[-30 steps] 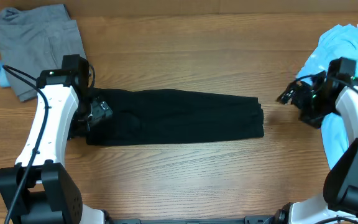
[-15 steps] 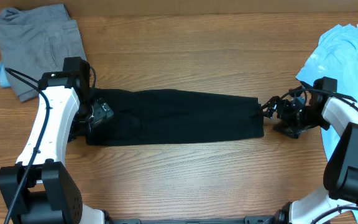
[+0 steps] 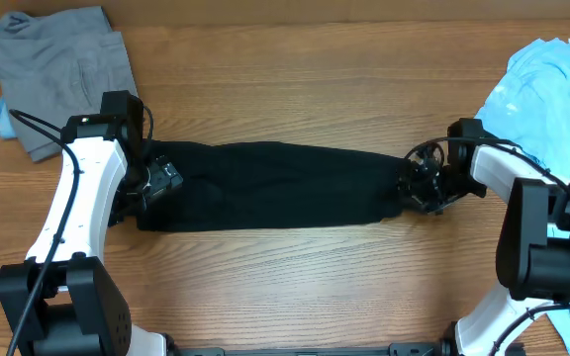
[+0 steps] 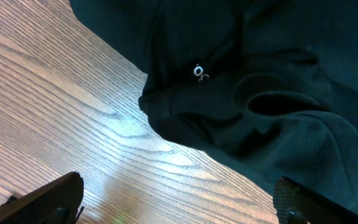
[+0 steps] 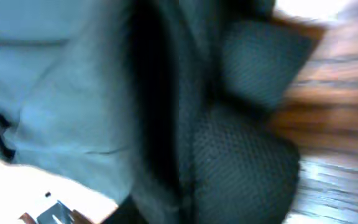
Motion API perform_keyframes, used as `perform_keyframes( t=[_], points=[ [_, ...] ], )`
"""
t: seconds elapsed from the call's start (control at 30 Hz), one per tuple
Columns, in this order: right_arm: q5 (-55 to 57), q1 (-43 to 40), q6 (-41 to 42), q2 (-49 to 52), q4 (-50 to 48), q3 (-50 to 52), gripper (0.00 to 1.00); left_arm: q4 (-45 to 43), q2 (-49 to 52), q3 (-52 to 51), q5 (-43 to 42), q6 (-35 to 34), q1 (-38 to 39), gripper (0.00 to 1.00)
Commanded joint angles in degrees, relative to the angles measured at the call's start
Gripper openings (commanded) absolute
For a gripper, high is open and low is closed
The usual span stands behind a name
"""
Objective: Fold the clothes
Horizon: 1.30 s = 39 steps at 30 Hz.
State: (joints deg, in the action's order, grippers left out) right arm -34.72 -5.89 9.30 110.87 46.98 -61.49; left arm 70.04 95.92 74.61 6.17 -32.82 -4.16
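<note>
Wooden bench (image 3: 285,287) bears a black garment (image 3: 275,188): left tool (image 4: 173,202) gapes at frame left, right tool (image 3: 411,186) blurred, grip unreadable.

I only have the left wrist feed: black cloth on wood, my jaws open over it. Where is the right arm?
Observer: The right gripper is at the far right end of the black garment, opposite the left gripper.
Operator: Has it got hold of the cloth?
Observer: Cannot tell; the right wrist view is blurred, with dark cloth filling it close up.
Operator: Anything else nearby?
Observer: A grey garment lies at the far left corner and a light blue garment along the right edge, both apart from the black one.
</note>
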Motion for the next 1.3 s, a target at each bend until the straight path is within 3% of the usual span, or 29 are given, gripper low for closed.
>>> perform_keyframes(
  t=[0.0,0.03,0.47,0.73,0.97,1.27],
  points=[
    [13.4,0.5,4.6,2.5,0.0,0.9,0.09,0.1,0.3,-0.3,-0.2,0.7,-0.3,1.0],
    [15.5,0.5,5.8,2.5,1.4,-0.2,0.04,0.1,0.3,-0.3,-0.2,0.7,-0.3,1.0],
    [26.6,3.1,13.6,-12.9,13.2,-10.5,0.04,0.0,0.3,-0.3,-0.3,0.7,-0.3,1.0],
    [28.8,16.7,16.6,-15.6,13.3,-12.3,0.04,0.0,0.3,-0.3,-0.3,0.7,-0.3,1.0],
    [30.7,30.4,22.1,-15.6,7.5,-12.3,0.04,0.0,0.3,-0.3,-0.3,0.7,-0.3,1.0],
    [29.7,37.1,25.2,-15.6,4.0,-14.0,0.04,0.0,0.3,-0.3,-0.2,0.7,-0.3,1.0]
  ],
)
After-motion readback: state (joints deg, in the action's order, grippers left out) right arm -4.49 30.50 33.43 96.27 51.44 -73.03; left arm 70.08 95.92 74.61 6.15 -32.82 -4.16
